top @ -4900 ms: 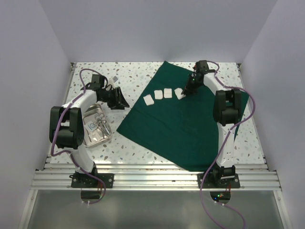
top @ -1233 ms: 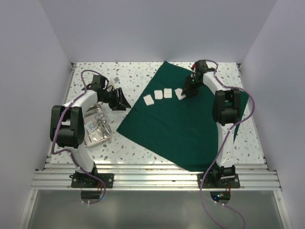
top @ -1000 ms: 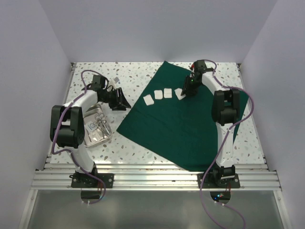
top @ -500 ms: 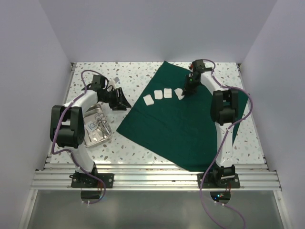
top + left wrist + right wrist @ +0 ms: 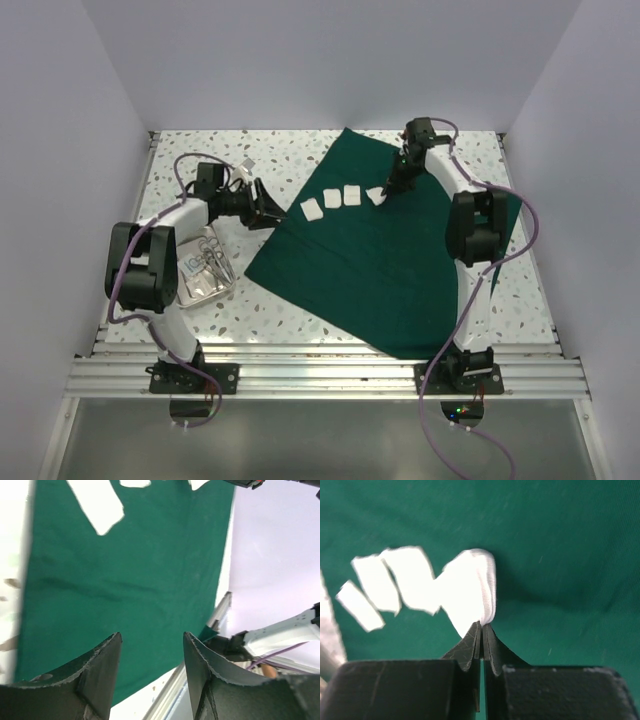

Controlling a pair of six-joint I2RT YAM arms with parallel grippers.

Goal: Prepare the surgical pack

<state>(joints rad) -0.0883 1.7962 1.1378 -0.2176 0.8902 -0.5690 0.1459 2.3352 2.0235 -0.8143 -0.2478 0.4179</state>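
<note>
Right gripper [image 5: 482, 625] has its fingertips pressed together on the near edge of the end gauze square [image 5: 470, 592], which curls up just ahead of them. Three more gauze squares [image 5: 410, 580] lie to its left on the green cloth [image 5: 560, 555] beneath. Judging by this, the gauze is being arranged; the next move calls for a gentle lift without dragging the cloth. Left gripper [image 5: 151, 640] hangs open, empty.

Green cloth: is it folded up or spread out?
Spread out: the green cloth lies flat as one sheet, gauze squares resting on it.
</note>
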